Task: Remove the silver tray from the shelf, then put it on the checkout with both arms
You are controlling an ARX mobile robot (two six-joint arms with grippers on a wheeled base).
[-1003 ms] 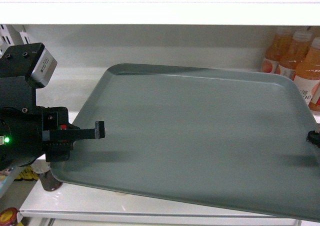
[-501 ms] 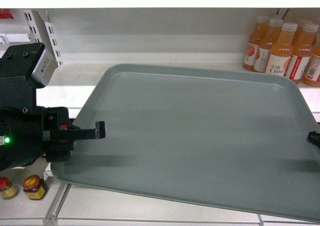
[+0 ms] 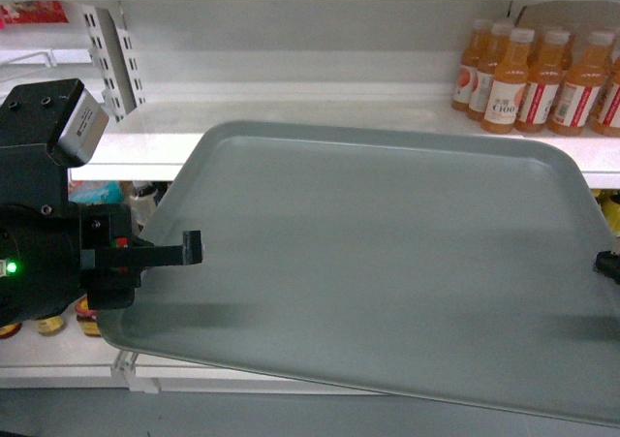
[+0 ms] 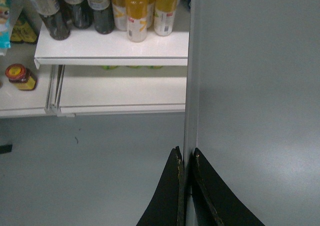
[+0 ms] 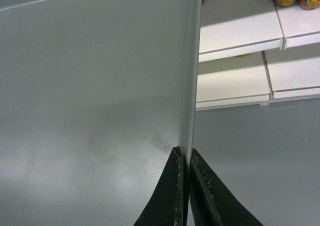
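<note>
- Item: silver tray (image 3: 387,263), large flat rect., low raised rim, rounded corners, no handles. Held in the air in front of the shelf (image 3: 145,146), clear of its board; far edge sits slightly higher than near edge.
- Left gripper (image 4: 186,186): fingers closed narrow on the tray's left rim, 1 above and 1 below, pinching the edge. The head view shows the upper finger lying across the tray face.
- Right gripper (image 5: 183,186): same pinch on the tray's right rim, fingers almost together w/ the rim between. In the head view only its tip shows at the tray's right edge.
- Handling, judged: looks stiff, no visible sag between the 2 holds. Prob. light for its span but wide, so leverage on thin fingers is high. Matte finish, yet the rim is smooth and shallow; slip risk if either arm twists or the arms drift apart.
- Hold points: mid-length of the 2 short rims, opposite each other, as now. Appears balanced.
- Surface: checkout not visible in any view; cannot assess the landing spot.
- Room: behind the tray, orange drink bottles (image 3: 528,69) stand on the shelf, well apart from the rim. Small jars (image 4: 19,76) on a lower board left of the tray. Grey floor (image 4: 100,161) below the tray.
</note>
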